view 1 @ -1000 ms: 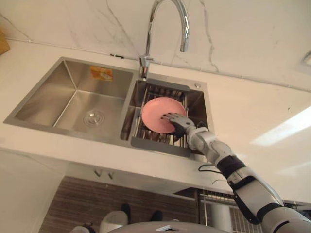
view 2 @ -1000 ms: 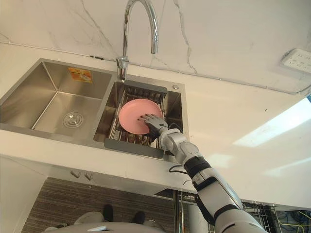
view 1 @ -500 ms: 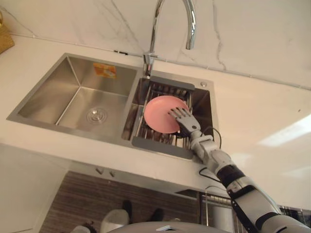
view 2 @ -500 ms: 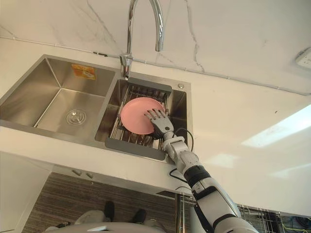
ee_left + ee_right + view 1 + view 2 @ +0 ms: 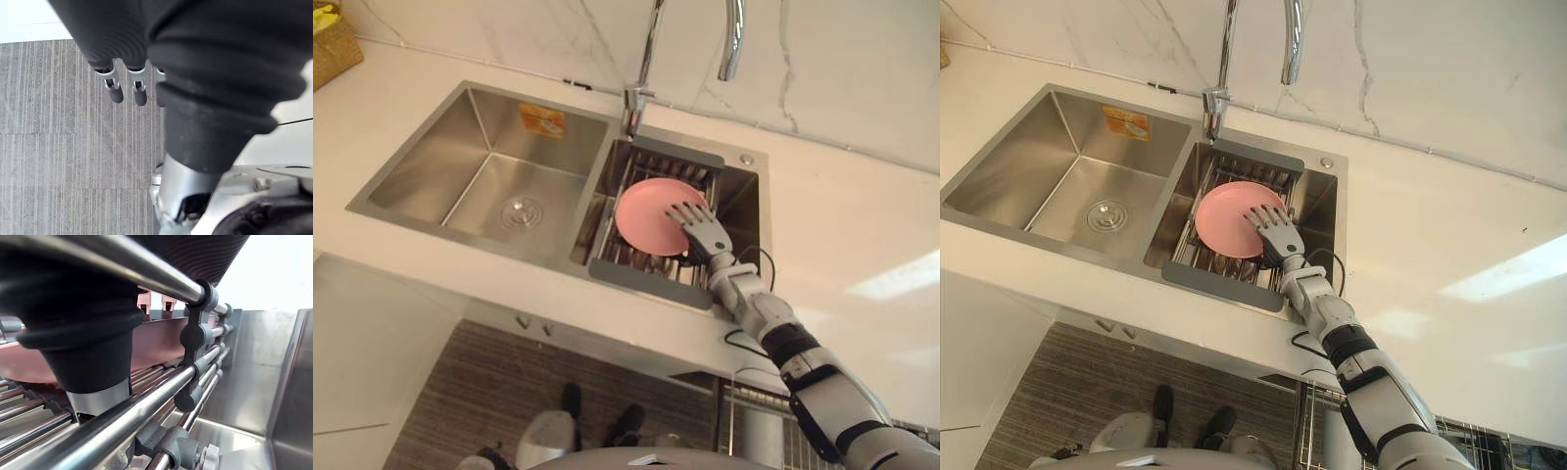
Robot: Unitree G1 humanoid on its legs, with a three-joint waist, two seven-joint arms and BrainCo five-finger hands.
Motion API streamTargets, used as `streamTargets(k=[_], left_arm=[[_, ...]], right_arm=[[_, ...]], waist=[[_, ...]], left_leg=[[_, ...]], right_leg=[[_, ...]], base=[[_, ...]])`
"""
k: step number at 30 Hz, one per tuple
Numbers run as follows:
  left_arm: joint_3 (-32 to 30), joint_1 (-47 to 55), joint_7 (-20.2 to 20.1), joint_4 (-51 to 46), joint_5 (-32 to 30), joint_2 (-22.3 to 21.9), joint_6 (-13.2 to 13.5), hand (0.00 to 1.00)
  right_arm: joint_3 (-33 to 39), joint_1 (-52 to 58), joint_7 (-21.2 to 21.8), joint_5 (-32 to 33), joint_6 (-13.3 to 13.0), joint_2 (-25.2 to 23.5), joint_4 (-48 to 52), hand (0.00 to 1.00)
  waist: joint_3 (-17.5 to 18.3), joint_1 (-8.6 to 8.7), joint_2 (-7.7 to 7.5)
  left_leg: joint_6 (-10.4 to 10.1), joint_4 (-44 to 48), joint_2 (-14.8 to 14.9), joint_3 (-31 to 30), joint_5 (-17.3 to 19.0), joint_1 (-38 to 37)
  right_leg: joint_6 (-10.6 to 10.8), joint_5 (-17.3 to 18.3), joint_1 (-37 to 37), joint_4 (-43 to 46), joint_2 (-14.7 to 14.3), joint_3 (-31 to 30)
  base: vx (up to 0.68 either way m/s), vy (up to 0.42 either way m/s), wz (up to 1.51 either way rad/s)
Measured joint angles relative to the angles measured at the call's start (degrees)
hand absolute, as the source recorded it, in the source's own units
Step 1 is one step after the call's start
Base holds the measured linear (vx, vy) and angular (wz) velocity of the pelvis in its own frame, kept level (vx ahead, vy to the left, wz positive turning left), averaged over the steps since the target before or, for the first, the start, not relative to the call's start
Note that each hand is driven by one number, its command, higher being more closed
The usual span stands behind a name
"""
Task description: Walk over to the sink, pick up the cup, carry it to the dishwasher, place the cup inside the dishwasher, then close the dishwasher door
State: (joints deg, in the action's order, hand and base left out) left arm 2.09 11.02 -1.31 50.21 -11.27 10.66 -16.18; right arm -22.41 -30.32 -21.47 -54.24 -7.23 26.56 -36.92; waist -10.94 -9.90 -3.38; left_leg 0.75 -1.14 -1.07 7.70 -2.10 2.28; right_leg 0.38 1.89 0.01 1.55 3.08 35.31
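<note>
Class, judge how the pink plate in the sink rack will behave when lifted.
The pink plate looks rigid and probably light. Its smooth face may slip from the right hand, fingers straight. Propped in the wire rack, it could tip or slide.

White marble-veined wall (image 5: pixel 862 78), white countertop (image 5: pixel 842 225) w/ sun patch (image 5: pixel 901 284) at right, grey striped floor (image 5: pixel 509 392) below.

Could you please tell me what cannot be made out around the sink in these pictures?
Chrome tap: arch cut off by the top edge in both eye views.
Steel wire rack: whatever lies beneath the round pink plate and right hand is hidden in the eye views.
Woven basket: mostly cut off at the left eye view's corner.
Orange sticker in the left steel basin: print too small to read.
</note>
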Motion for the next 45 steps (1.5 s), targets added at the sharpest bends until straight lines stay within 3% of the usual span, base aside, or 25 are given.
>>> streamTargets(k=[3,7,18,22,26,29,32,34,39,45], left_arm=[[-1.29,0.19,-0.02,0.04,1.07,-0.34,-1.72,0.00],[-2.27,0.62,0.13,-0.01,0.96,-0.61,-1.20,0.00],[-2.73,1.20,0.65,-0.28,0.88,-0.88,-0.70,0.00],[-4.27,1.46,0.96,-0.73,0.88,-1.77,-0.72,0.00],[-4.25,2.19,1.07,-1.49,0.87,-2.33,-0.97,0.00],[-4.22,2.36,1.18,-1.48,0.88,-2.36,-1.09,0.00],[-4.19,2.31,1.21,-1.73,0.89,-2.78,-1.16,0.00],[-4.19,2.34,1.20,-1.72,0.89,-2.77,-1.32,0.00],[-4.18,2.40,1.13,-1.68,0.92,-2.74,-1.47,0.00],[-4.15,2.53,1.14,-1.57,0.90,-2.12,-1.48,0.00]], right_arm=[[0.00,0.01,-0.54,0.43,-0.49,0.03,0.05,0.00],[0.01,0.04,-0.77,0.42,-0.82,0.02,0.68,0.00],[0.38,3.16,-1.27,2.38,-0.28,1.14,7.22,0.00],[1.83,4.59,-3.85,5.09,-0.62,1.01,9.64,0.00],[8.72,5.52,-12.63,9.45,1.12,-1.59,13.90,0.00],[9.70,5.52,-14.30,10.03,1.42,-1.53,14.05,0.00],[9.67,5.74,-13.91,9.84,1.38,-1.60,15.22,0.00],[9.66,6.57,-10.40,9.45,1.28,-1.76,16.63,0.00],[9.11,8.37,-6.99,8.90,1.17,-1.90,18.03,0.00],[6.44,8.37,-2.55,9.07,1.22,-1.89,18.04,0.00]], waist=[[-0.28,0.12,0.39],[-0.16,0.52,-0.08],[-1.10,0.83,0.68],[-1.37,0.90,1.13],[-1.71,1.01,2.29],[-1.65,1.10,2.43],[-1.63,1.57,2.42],[-1.54,1.71,2.36],[-1.39,1.70,2.21],[-0.13,1.77,0.90]], left_leg=[[0.02,0.03,0.02,-0.02,-0.01,0.03],[0.04,0.04,0.02,-0.01,-0.03,-0.08],[0.52,0.03,0.11,0.19,-0.34,-1.16],[0.50,0.01,0.16,0.33,-0.32,-1.41],[0.46,0.00,0.21,1.14,-0.30,-1.73],[0.26,-0.09,0.27,1.53,-0.16,-2.42],[0.24,-0.09,0.32,1.61,-0.14,-2.38],[0.24,-0.09,0.37,1.64,-0.14,-2.45],[0.25,-0.11,0.38,1.64,-0.15,-2.46],[0.25,-0.37,0.40,1.64,-0.15,-3.09]], right_leg=[[0.02,-0.02,-0.04,0.04,-0.02,0.01],[0.03,-0.03,0.00,0.14,-0.02,-0.08],[-0.57,-0.23,0.70,0.97,-0.03,-0.59],[-0.61,-0.25,0.90,0.99,-0.06,-0.77],[-0.96,-0.49,0.82,1.10,-0.06,-1.61],[-0.97,-0.50,1.33,1.08,-0.09,-1.83],[-0.97,-0.50,1.31,0.95,-0.15,-1.88],[-0.97,-0.50,1.37,0.92,-0.21,-1.90],[-1.03,-0.56,1.39,0.93,-0.21,-1.89],[-1.04,-0.56,2.02,0.69,-0.31,-1.85]], base=[[0.01,0.011,0.00],[0.00,0.000,0.00],[0.03,0.020,-0.01],[0.01,0.028,-0.01],[0.01,0.050,-0.09],[0.02,0.033,-0.07],[0.01,0.035,-0.02],[0.02,0.037,0.00],[0.02,0.030,0.00],[0.03,0.036,0.00]])
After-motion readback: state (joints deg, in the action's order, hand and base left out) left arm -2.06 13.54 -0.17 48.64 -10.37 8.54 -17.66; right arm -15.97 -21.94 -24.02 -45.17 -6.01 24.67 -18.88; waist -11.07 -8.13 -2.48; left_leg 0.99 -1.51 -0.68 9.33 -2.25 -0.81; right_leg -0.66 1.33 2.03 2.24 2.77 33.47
